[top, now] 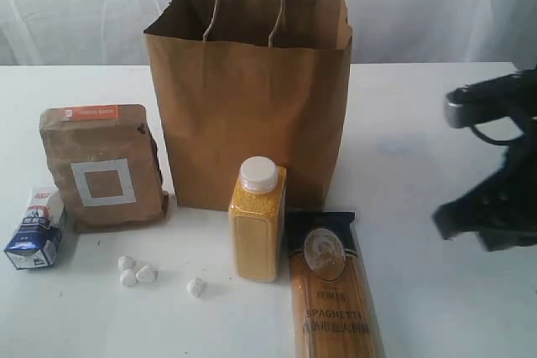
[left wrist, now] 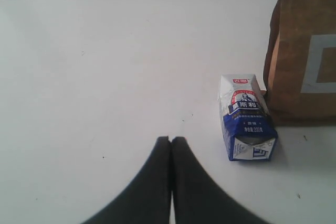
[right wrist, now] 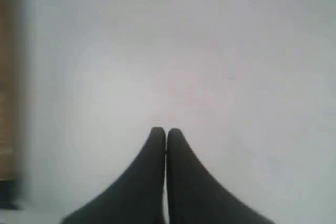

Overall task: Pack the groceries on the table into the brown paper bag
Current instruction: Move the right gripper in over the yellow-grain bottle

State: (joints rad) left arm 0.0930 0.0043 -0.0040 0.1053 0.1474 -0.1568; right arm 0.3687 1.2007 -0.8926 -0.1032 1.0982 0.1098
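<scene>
The tall brown paper bag (top: pixel 252 98) stands open mid-table. Left of it lean the brown pouch (top: pixel 102 165) with its grey square label and the small blue-white carton (top: pixel 35 232). In front stand the yellow white-capped bottle (top: pixel 256 220) and the spaghetti packet (top: pixel 334 291), which lies flat. The jar and the can are out of view. My left gripper (left wrist: pixel 171 139) is shut and empty over the white table (left wrist: pixel 105 66), a little short of the carton (left wrist: pixel 244 119) and pouch (left wrist: pixel 307 51). My right gripper (right wrist: pixel 166 129) is shut and empty above bare tabletop (right wrist: pixel 210 51).
The right arm (top: pixel 495 165) hangs blurred at the right edge, apart from the bag. Four small white lumps (top: pixel 134 272) lie in front of the pouch. A blurred brown strip (right wrist: pixel 8 77) shows at the side of the right wrist view.
</scene>
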